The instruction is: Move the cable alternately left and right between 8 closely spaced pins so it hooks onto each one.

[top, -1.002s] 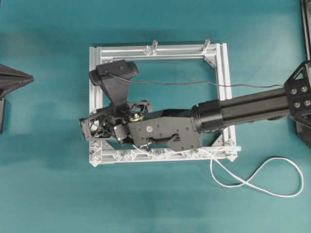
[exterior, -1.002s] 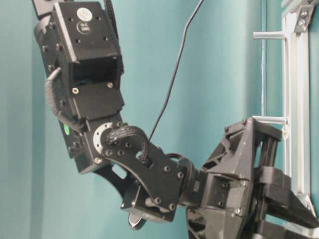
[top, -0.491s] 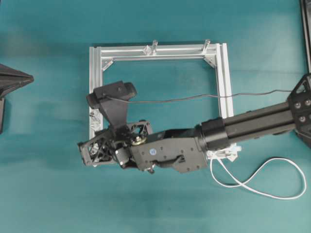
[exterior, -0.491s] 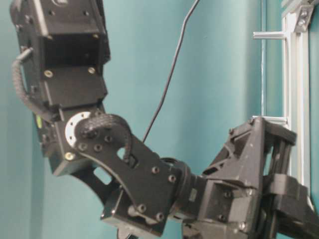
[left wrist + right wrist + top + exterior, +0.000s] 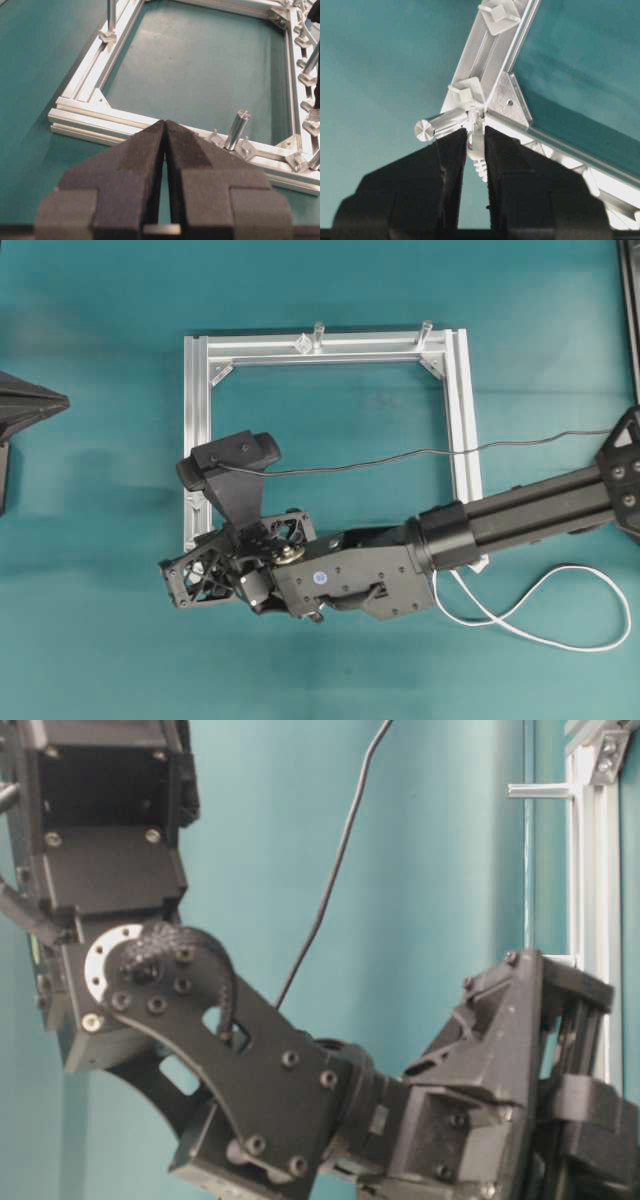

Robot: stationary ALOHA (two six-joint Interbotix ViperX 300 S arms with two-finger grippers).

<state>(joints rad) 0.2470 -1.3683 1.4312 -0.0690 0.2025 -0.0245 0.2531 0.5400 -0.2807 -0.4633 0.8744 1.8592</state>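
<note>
The right gripper (image 5: pixel 472 137) pinches the ribbed pale plug (image 5: pixel 476 150) at the free end of the cable (image 5: pixel 520 615) between its black fingers (image 5: pixel 447 165), which stand only a narrow gap apart, closed on that plug. The tip sits at a corner of the aluminium frame (image 5: pixel 195 440), just beside a short round post (image 5: pixel 437 125) and a gusset plate; whether the plug touches the frame cannot be told.

Seen from above, the right arm lies along the near rail and hides most of it, so the pins (image 5: pixel 306 80) on that rail cannot be counted there, nor can the cable's path between them be traced. From the rail's right end the cable runs out under the arm and lies in a slack loop on the teal desk (image 5: pixel 100 640).

The left gripper (image 5: pixel 165 131) hangs back off the frame's left side, its foam fingers (image 5: pixel 135 165) pressed together on nothing, looking across at an upright silver post (image 5: pixel 236 129).

With the plug at the far corner from where the slack lies, the weave appears to be near its end, though no view confirms that each of the eight pins is hooked. What seems left is the last pin or two and letting go.
</note>
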